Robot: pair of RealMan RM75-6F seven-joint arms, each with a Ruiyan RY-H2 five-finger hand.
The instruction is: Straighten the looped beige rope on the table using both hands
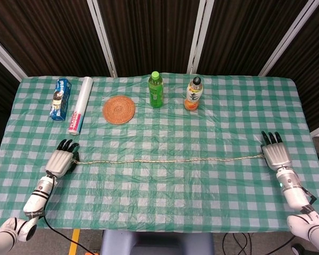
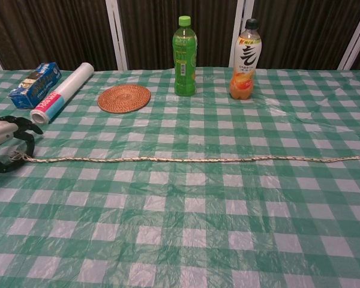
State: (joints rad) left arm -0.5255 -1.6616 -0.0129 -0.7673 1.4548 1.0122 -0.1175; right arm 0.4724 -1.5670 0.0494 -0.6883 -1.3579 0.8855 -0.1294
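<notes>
The beige rope [image 1: 165, 160] lies along the checked table [image 1: 159, 202] in one long line with a slight waviness and no loop. In the chest view the rope [image 2: 186, 159] runs across the whole width. My left hand [image 1: 61, 162] is opening to let go of its left end, and in the chest view the dark fingers of my left hand [image 2: 6, 144] curve around the frayed tip. My right hand [image 1: 275, 154] is at the rope's right end with its fingers pointing away from me. The rope meets it at the thumb side, and the opening grip itself is hidden.
Along the far side stand a green bottle [image 1: 156, 89] and an orange drink bottle [image 1: 193, 94]. Left of them are a woven coaster [image 1: 118, 109], a white roll [image 1: 80, 104] and a blue box [image 1: 59, 99]. The table's edges lie close to both hands.
</notes>
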